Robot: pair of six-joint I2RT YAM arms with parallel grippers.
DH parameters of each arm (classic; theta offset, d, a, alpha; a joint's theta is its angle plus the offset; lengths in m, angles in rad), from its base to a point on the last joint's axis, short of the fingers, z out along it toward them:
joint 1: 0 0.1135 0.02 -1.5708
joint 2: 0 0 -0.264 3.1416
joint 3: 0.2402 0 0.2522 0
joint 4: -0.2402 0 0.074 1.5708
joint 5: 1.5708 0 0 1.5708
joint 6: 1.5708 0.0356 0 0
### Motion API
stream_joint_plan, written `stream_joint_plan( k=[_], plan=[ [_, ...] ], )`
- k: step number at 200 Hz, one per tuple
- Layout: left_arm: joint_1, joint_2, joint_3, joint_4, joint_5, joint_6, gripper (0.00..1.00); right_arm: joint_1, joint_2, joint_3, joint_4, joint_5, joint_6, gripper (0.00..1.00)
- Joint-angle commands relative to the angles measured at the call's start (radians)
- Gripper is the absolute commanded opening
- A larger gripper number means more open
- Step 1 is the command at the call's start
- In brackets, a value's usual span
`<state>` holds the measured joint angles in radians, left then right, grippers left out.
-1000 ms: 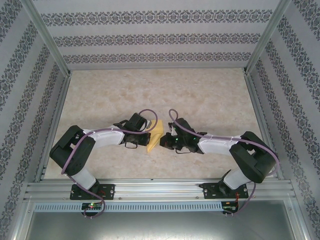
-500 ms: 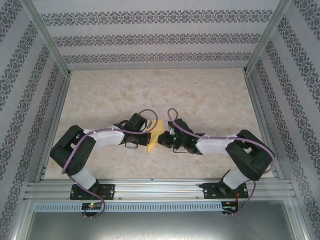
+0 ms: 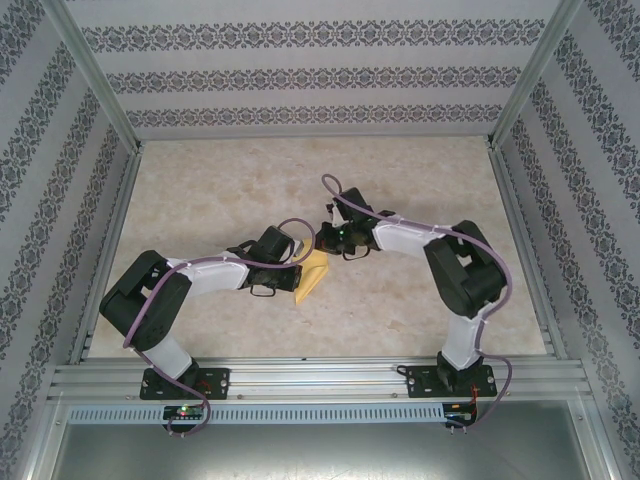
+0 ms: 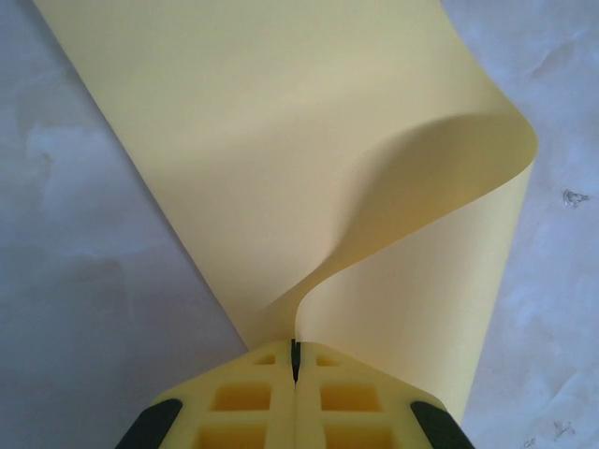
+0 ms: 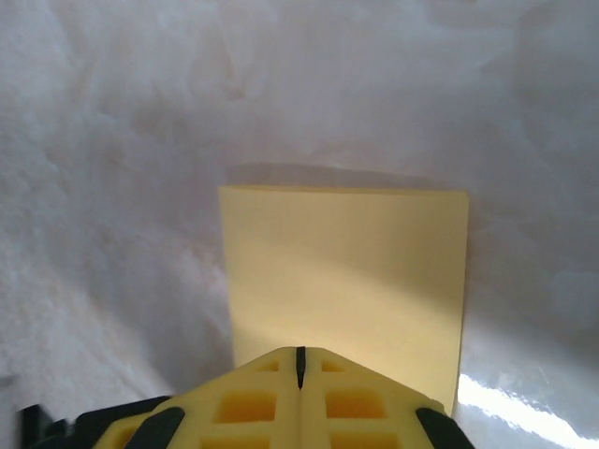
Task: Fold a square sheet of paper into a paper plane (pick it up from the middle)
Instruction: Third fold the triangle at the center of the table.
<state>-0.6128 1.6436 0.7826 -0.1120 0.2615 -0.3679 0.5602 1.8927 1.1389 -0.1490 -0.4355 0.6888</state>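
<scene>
Top external: pale marbled table (image 3: 420,180), boxed on three sides by patterned walls (image 3: 320,75), with an aluminium rail (image 3: 320,372) along the near edge. Near the table's middle, a little toward the near side: yellow square sheet of paper (image 3: 315,276), set between the two wrists. Left gripper (image 3: 298,268) touching its left edge, right gripper (image 3: 333,238) just past its far corner.

Left wrist: clenched tight on the sheet's near edge, no gap between the fingers; paper curling up out of the slit, bending over to the right, then spreading away across the table.

Right wrist: pressed shut too, tips meeting in a thin line. Sheet flat just beyond and beneath them, far edge straight, corners square. Whether pinched there or merely lying under the tips, impossible to tell.

Sheet's edges well apart from every wall; wide stretch of table toward the far wall and out to both sides.
</scene>
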Motion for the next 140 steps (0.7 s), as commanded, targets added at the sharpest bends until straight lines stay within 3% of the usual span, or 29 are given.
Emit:
stream_joint_plan(
  k=[1, 72, 140],
  plan=[
    [0.015, 0.008, -0.014, -0.047, -0.007, 0.003, 0.0, -0.002, 0.044, 0.055, -0.085, -0.037, -0.058, 0.03],
    [0.015, -0.015, 0.013, -0.064, 0.001, 0.015, 0.0, 0.003, 0.118, 0.07, -0.222, 0.066, -0.118, 0.03],
    [0.015, -0.008, 0.035, -0.087, -0.015, 0.018, 0.01, 0.004, 0.129, 0.068, -0.221, 0.064, -0.121, 0.03]
  ],
)
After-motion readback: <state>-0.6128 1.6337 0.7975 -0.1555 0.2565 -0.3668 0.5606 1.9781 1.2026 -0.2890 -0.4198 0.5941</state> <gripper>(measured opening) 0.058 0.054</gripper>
